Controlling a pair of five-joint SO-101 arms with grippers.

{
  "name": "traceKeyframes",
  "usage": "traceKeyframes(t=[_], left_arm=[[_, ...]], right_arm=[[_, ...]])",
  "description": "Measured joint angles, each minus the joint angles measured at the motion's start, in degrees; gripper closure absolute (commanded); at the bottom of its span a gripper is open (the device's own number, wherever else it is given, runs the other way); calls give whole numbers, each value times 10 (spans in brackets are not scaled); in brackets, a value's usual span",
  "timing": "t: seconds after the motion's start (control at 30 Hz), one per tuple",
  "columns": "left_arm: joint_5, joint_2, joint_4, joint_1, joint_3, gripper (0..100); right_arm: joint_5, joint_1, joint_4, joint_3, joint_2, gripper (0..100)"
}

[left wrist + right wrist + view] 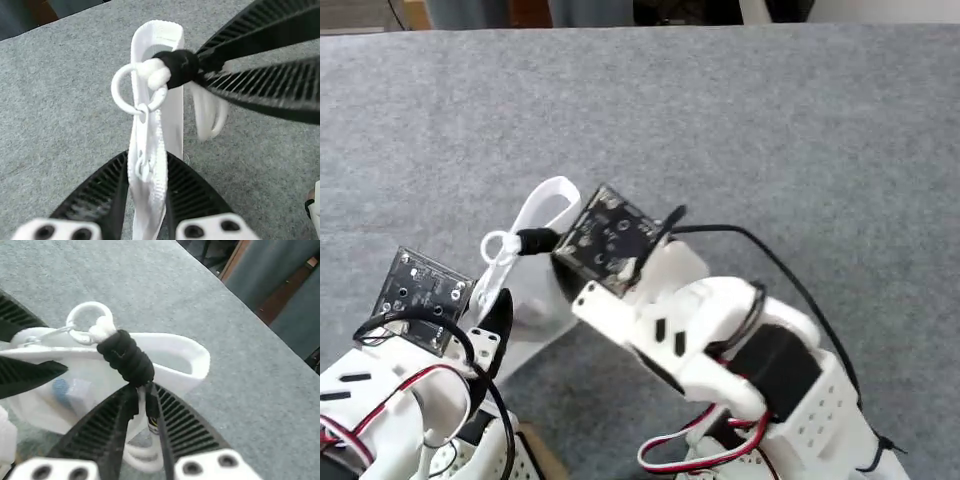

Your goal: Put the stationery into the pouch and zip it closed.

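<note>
White pouch (175,354) is pinched tight at its zip by the left gripper (147,167). Just beside, at one o'clock, the right gripper (141,390) squeezes the black cord (125,359).

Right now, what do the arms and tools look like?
Both are white. The left arm has red, black and white cables; the right arm a black cable plus red and white ones. Each wrist carries a black square circuit board. The left tool and right tool have black ribbed fingers.

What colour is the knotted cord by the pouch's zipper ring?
Black; the knotted cord shows best in the right wrist view, against the white pouch.
</note>
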Motion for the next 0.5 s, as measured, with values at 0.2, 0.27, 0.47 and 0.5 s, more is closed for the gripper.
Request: traceKeyframes(t=[0.2, 0.27, 0.47, 0.5], left_arm=[[-10, 0, 0, 0, 4, 971], [-12, -1, -1, 0, 12, 971], [-33, -1, -2, 0, 24, 971], [-33, -1, -2, 0, 24, 971]], right_arm=[[0, 65, 49, -53, 0, 986], [0, 96, 61, -74, 0, 986], [0, 129, 119, -109, -1, 982], [0, 112, 138, -110, -1, 975]])
